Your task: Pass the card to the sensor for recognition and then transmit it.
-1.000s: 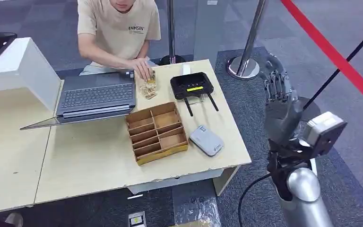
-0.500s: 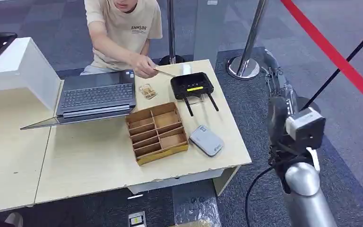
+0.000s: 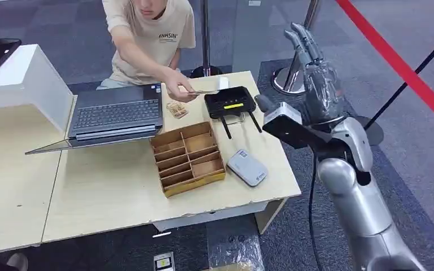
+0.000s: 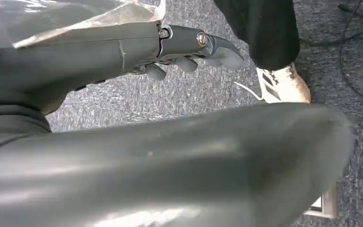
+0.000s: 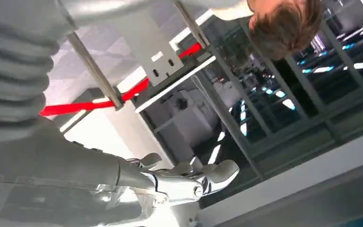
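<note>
Since half a second ago: right hand (image 3: 316, 79) moved from beside the table's right edge to about 1 o'clock of the pale plywood table (image 3: 118, 192), fingers now straight, spread and pointing up, holding nothing; wrist camera block swung round toward the table. Person's hand (image 3: 178, 89) moved forward from above the laptop's corner, now holding the thin pale card (image 3: 203, 90) flat just over the far left corner of the black sensor box with yellow strip and two antennas (image 3: 230, 103), at 12 o'clock of the brown wooden compartment tray (image 3: 187, 158). Small grey rounded device (image 3: 247, 167) unmoved at 3 o'clock of the tray; open grey laptop (image 3: 116, 116) unmoved at 10 o'clock.

Right forearm angled up from the lower right, elbow bent, palm side hard to judge. In the right wrist view, fingers (image 5: 189, 177) extended against a background of ceiling and glass.

Left hand (image 4: 184, 49) hanging over grey carpet, fingers stretched out with nothing in them; a person's white shoe (image 4: 283, 85) close by. Card's face unreadable; contact with the sensor impossible to tell.
</note>
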Motion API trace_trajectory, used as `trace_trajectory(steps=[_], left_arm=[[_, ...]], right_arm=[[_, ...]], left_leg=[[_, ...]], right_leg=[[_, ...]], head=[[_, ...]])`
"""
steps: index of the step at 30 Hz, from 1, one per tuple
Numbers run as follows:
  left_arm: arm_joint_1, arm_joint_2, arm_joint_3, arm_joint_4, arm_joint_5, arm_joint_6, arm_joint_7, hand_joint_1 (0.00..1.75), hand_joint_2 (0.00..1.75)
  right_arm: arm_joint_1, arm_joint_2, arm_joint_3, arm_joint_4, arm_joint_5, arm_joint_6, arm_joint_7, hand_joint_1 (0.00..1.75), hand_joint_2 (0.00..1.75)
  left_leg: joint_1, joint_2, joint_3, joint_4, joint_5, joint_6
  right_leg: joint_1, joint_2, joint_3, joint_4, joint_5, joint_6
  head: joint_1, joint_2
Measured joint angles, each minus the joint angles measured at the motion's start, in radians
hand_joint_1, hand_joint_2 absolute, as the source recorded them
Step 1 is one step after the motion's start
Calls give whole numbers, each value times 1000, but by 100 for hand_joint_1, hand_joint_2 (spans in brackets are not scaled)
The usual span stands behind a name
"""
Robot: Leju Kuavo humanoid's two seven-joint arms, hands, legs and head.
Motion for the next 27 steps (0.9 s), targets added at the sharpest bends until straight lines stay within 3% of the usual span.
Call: trace_trajectory(steps=[8,19,27], left_arm=[[-15,-2,-1,0,-7,-1,6,0,0],[-36,-8,-6,0,-13,6,19,0,0],[-41,-13,-8,0,-1,8,18,0,0]], right_arm=[[-92,34,64,203,-36,-16,-46,0,175],[-236,132,130,554,-64,-106,-136,0,175],[-271,198,171,734,-57,-134,-179,0,175]], left_leg=[[0,0,-1,0,0,0],[0,0,-1,0,0,0],[0,0,-1,0,0,0]], right_leg=[[0,0,0,0,0,0],[0,0,-1,0,0,0],[0,0,-1,1,0,0]], head=[[0,0],[0,0],[0,0]])
